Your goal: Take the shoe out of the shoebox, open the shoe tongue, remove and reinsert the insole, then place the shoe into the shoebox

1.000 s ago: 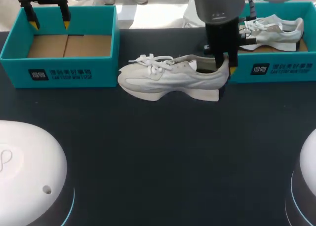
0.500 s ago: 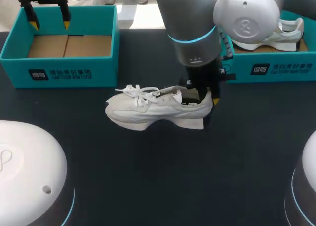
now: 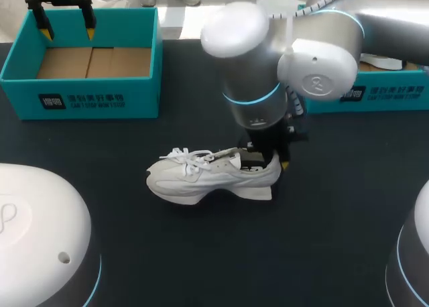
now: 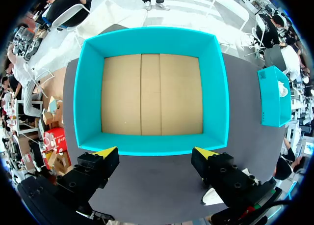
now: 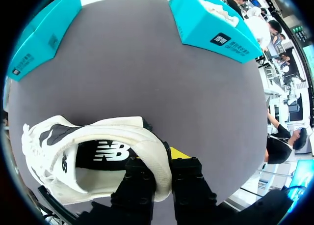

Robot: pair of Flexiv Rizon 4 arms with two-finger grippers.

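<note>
On the dark grey surface [image 3: 201,253], near its middle, a white lace-up running shoe [image 3: 208,179] stands upright, toe toward the left arm's side; whether its sole touches the surface cannot be told. The right tool [image 3: 268,161] is clenched on the shoe's heel collar, one finger inside the opening and the other outside against the heel. A black insole [image 5: 105,154] printed with a white logo shows inside. Farther back stand a right teal cardboard shoebox [image 3: 375,92] and a left teal cardboard shoebox [image 3: 100,96], each with a black printed label [image 3: 80,101] on its front wall. The left tool [image 3: 67,31] hangs released above the left shoebox's far edge.
</note>
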